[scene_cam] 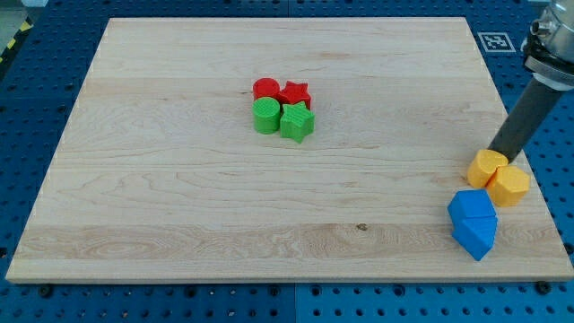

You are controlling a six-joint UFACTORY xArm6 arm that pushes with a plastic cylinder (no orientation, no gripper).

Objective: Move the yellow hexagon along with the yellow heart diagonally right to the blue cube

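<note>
Two yellow blocks sit touching near the board's right edge: the yellow heart (487,168) on the left and the yellow hexagon (510,185) on the right. Just below them lie two blue blocks pressed together, the upper one the blue cube (472,207) and a second blue block (476,236) under it. The hexagon almost touches the blue cube's upper right. My tip (500,156) rests at the top of the two yellow blocks, against their upper edges, with the dark rod slanting up to the view's right.
A cluster of four blocks sits above the board's middle: a red cylinder (265,89), a red star (295,93), a green cylinder (265,117) and a green star (297,122). The wooden board's right edge (529,179) runs just beside the yellow hexagon.
</note>
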